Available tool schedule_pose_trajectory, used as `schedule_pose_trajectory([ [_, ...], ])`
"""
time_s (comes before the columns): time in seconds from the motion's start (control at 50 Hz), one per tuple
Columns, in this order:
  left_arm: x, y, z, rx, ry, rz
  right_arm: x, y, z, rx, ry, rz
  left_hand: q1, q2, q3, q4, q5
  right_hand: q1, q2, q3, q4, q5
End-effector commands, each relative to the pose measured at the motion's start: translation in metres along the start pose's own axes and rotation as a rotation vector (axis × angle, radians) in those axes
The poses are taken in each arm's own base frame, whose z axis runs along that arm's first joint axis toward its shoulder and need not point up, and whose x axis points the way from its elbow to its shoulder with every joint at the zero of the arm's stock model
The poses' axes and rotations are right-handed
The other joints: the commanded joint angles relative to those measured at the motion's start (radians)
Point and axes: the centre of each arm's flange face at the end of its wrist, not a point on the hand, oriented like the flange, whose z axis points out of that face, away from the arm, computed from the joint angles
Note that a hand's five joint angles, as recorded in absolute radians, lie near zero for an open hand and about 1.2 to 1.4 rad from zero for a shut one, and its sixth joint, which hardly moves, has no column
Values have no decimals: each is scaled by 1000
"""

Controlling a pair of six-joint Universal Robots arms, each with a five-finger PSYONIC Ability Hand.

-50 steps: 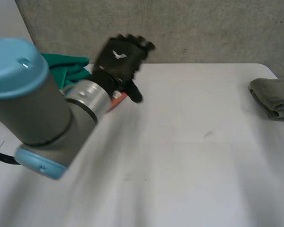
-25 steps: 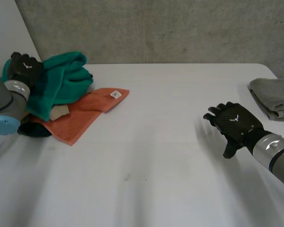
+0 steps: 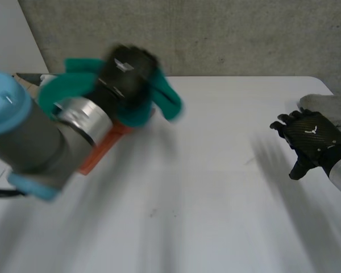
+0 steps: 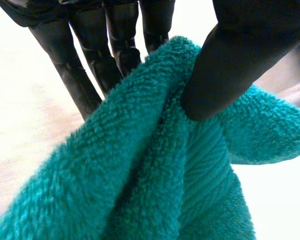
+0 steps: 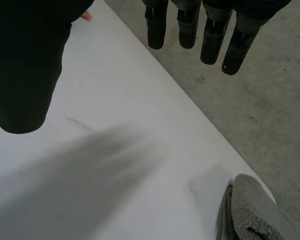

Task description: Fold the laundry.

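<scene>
We show a white table [image 3: 210, 193] set against a grey concrete wall [image 3: 227, 34]. The robot's left arm [image 3: 31, 139], grey with light-blue caps, crosses the near left part of the table and reaches toward its far left.

A teal towel [image 3: 169, 101] is the piece of laundry in hand. In the head view it is bunched around the left hand [image 3: 127, 73] above the far left part of the table, with one fold hanging out toward the middle. In the left wrist view we see the thumb [image 4: 225, 75] pressing a thick fold of this towel against the fingers [image 4: 72, 67], so the hand is closed in a pinch on the cloth.

An orange cloth [image 3: 96, 154] lies flat on the table under the left arm, partly hidden by it.

A grey towel [image 3: 328, 103], folded, rests at the table's far right edge, well apart from the teal one.

The right hand [image 3: 310, 138] hovers over the right side of the table, near the grey towel but not touching it. In the right wrist view we see its fingers [image 5: 190, 25] straight and held apart from the thumb [image 5: 25, 70], with nothing between them, and the grey towel lies at the table's corner beyond the fingertips.
</scene>
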Motion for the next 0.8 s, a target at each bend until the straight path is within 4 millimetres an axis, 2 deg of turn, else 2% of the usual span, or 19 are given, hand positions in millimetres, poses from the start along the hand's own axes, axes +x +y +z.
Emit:
schedule_pose_trajectory([
  [0.02,100,6,-36,-56,334,-70,1,-2,1,4,4,31,-466,-540,-532,-542,-471,-21,-44,-36,-59,-52],
  [0.04,101,7,-37,-61,335,-72,1,-2,1,4,1,33,-675,-749,-741,-751,-680,-21,-44,-36,-59,-52],
  [0.08,100,4,-36,-57,326,-73,-1,-4,1,9,-8,33,-943,-1017,-1009,-1019,-948,-21,-44,-36,-59,-52],
  [0.14,93,2,-34,-54,296,-74,-1,-4,1,12,-12,36,-935,-1009,-1001,-1011,-941,-21,-44,-36,-59,-52],
  [0.22,67,4,-33,-98,166,-56,3,-7,4,22,-2,26,-917,-992,-984,-994,-923,-21,-44,-36,-59,-52],
  [0.24,56,3,-35,-121,105,-51,3,-8,5,24,-2,23,-906,-980,-972,-982,-911,-21,-44,-36,-59,-52],
  [0.38,25,16,-50,-290,-102,-46,-6,-19,-2,-58,-93,54,-885,-959,-951,-961,-891,-21,-44,-36,-59,-52],
  [0.48,26,42,-71,-485,-120,-8,-20,-11,-10,-219,-220,127,-797,-871,-864,-873,-803,4,-19,-11,-35,-28],
  [0.54,29,56,-73,-530,-91,54,-30,-10,-15,-250,-267,118,-803,-877,-869,-879,-808,115,92,101,77,84],
  [0.6,26,63,-64,-504,-96,107,-46,-10,-19,-254,-319,95,-829,-903,-896,-905,-835,136,113,122,98,105],
  [0.62,21,70,-55,-474,-112,142,-55,-6,-24,-263,-348,92,-829,-904,-896,-906,-835,136,113,122,98,105],
  [0.72,3,90,-19,-353,-141,222,-72,6,-24,-222,-351,78,-832,-906,-899,-908,-838,157,134,142,118,125],
  [0.8,8,106,3,-294,-35,260,-90,14,-24,-155,-340,39,-812,-886,-878,-888,-817,151,128,136,112,119],
])
